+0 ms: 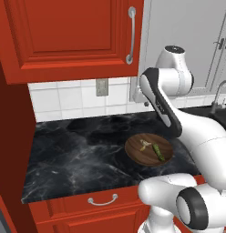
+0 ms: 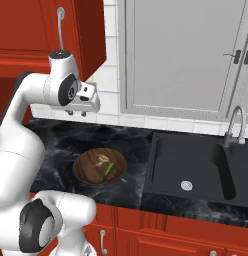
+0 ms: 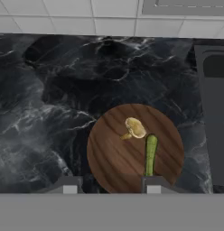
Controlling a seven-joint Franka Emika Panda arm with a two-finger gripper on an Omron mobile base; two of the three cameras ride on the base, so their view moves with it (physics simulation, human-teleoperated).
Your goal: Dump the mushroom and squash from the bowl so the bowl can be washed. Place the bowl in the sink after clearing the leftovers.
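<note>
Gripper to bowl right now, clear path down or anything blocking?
Probably yes. The gripper hangs above the counter with open air between it and the bowl. Nothing sits beside the bowl; only the mushroom and squash lie inside it, leaving the rim free.

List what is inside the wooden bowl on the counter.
The bowl holds two things: the pale mushroom near its middle and the green squash beside it, both lying on bare wood. Whatever lies beneath them is covered.
</note>
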